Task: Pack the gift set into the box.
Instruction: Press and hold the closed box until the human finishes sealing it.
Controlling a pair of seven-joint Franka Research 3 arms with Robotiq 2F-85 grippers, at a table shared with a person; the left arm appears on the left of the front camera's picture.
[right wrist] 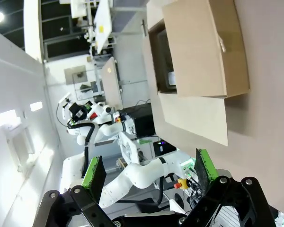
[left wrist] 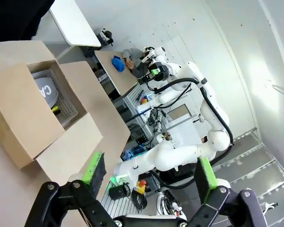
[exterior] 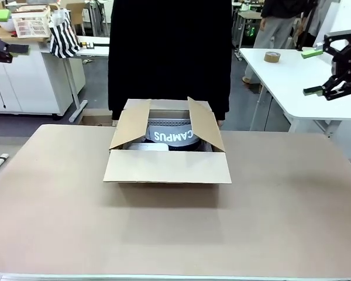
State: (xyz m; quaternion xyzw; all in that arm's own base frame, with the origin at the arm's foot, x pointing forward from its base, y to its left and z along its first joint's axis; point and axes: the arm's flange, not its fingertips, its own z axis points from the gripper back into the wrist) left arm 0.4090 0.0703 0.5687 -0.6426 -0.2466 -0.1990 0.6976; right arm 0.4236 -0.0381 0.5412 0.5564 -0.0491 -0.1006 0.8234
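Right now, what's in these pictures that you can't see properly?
Front view: the box hides most of the gift set behind its near wall and flaps. Only "CAMPUS" and a bit of a pale piece show.
Left wrist view: a flap cuts the lettering down to "CA".
Right wrist view: the inside of the box is too dark to tell what is in it.
Front view: the person is cut off by the top edge.

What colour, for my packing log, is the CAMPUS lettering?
White on the grey curved item; front view.
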